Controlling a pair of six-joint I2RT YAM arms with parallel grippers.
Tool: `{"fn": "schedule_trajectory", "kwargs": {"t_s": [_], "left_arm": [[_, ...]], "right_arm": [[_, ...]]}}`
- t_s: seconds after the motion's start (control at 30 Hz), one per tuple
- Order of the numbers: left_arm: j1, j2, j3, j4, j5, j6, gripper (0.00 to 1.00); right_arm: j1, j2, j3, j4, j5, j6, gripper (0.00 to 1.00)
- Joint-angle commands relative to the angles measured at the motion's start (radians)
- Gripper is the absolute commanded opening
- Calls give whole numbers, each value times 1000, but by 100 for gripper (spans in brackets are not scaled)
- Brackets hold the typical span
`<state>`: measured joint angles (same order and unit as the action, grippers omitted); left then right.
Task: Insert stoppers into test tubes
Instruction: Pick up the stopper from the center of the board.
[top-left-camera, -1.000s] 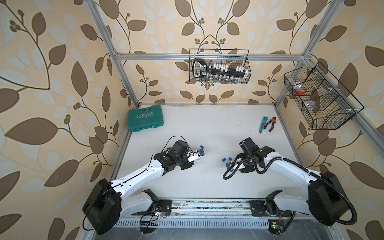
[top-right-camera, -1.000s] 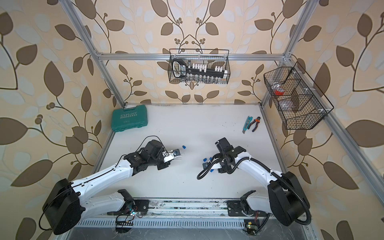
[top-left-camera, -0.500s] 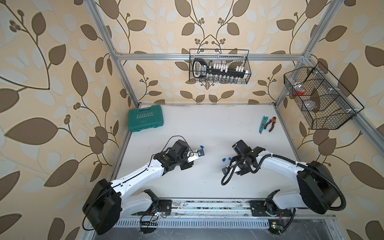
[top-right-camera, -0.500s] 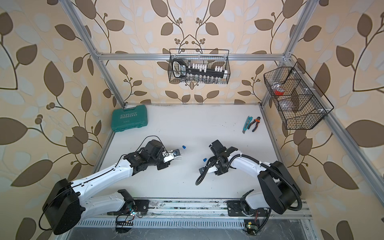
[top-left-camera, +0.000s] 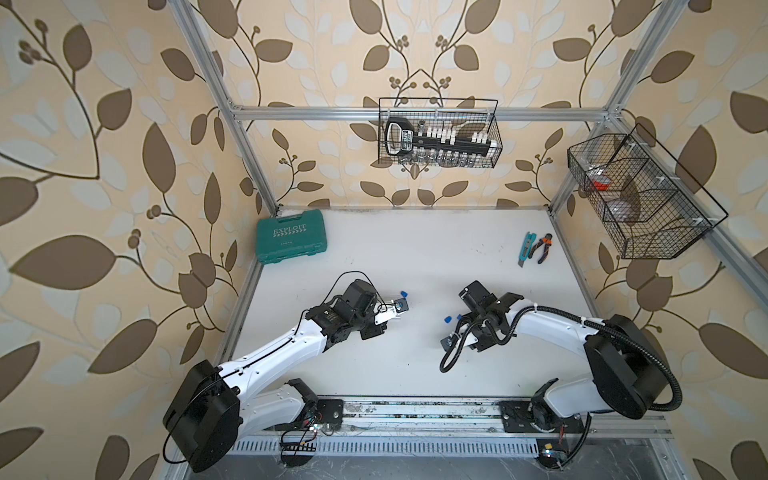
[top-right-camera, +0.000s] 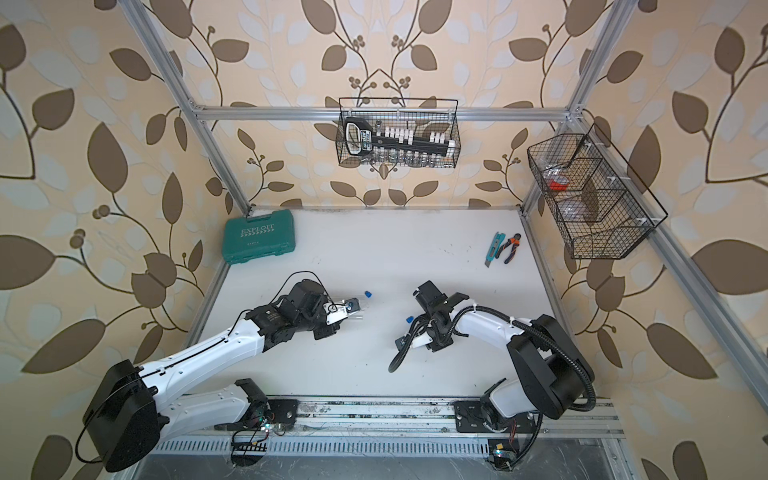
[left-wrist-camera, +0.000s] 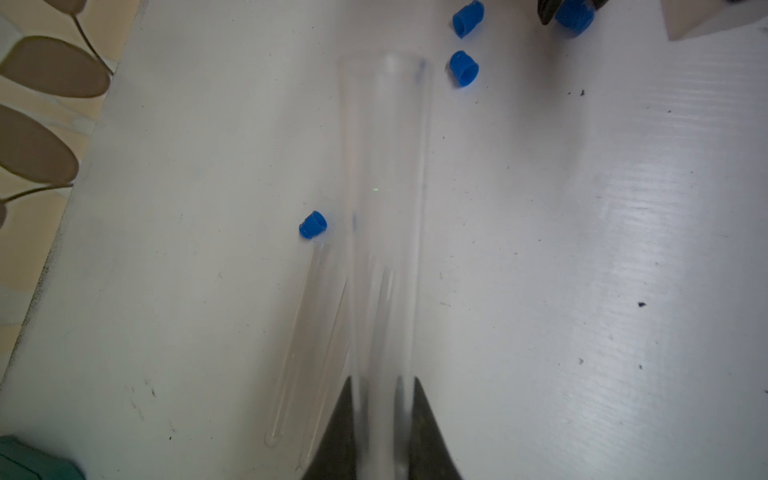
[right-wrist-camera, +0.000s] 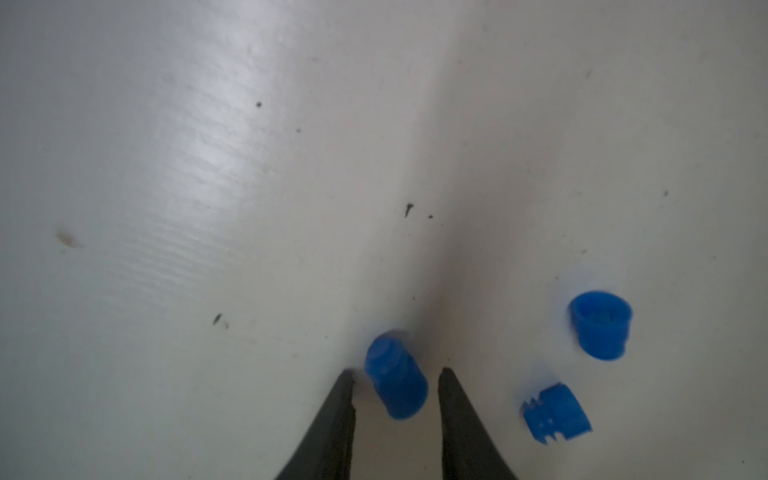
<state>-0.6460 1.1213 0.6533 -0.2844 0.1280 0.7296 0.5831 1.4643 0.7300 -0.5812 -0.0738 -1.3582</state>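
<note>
My left gripper (left-wrist-camera: 383, 380) is shut on a clear test tube (left-wrist-camera: 384, 199), which sticks out over the table with its open mouth toward the right arm. Beside it more test tubes lie on the table, with a loose blue stopper (left-wrist-camera: 312, 225) just past the end of one. In the right wrist view my right gripper (right-wrist-camera: 395, 371) stands open astride a loose blue stopper (right-wrist-camera: 397, 376), with a small gap on each side. Two more stoppers (right-wrist-camera: 600, 324) (right-wrist-camera: 557, 411) lie close by. In both top views the right gripper (top-left-camera: 448, 341) (top-right-camera: 401, 341) points down at the table.
A teal tool case (top-left-camera: 291, 235) sits at the back left. A utility knife and pliers (top-left-camera: 536, 247) lie at the back right. A wire basket (top-left-camera: 438, 133) hangs on the back wall and another (top-left-camera: 636, 195) on the right wall.
The right arm has shifted left and toward the front, over the loose stoppers, and its jaws have narrowed around one of them. The left arm holds still with its tube.
</note>
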Motion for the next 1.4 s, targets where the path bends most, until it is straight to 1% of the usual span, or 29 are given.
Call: {"fn": "schedule_trajectory", "kwargs": {"t_s": [0.0,0.43,0.87,1.1,1.2,1.37], "left_arm": [[9,-28,33,-2,14,7,0],[10,-29,32,1,4,12,0],[12,-29,25,13,-21,21,0],[14,-26,25,15,-21,21,0],[15,-24,25,17,-22,21,0],[18,-20,24,16,-26,28,0]], "right_arm": [[6,22,17,-26,-17,-8,30],[6,31,7,-15,0,-1,22],[7,29,-24,1,17,10,18],[8,28,-20,-8,10,25,14],[8,27,10,-38,-28,87,14],[8,38,94,-84,-110,272,13]]}}
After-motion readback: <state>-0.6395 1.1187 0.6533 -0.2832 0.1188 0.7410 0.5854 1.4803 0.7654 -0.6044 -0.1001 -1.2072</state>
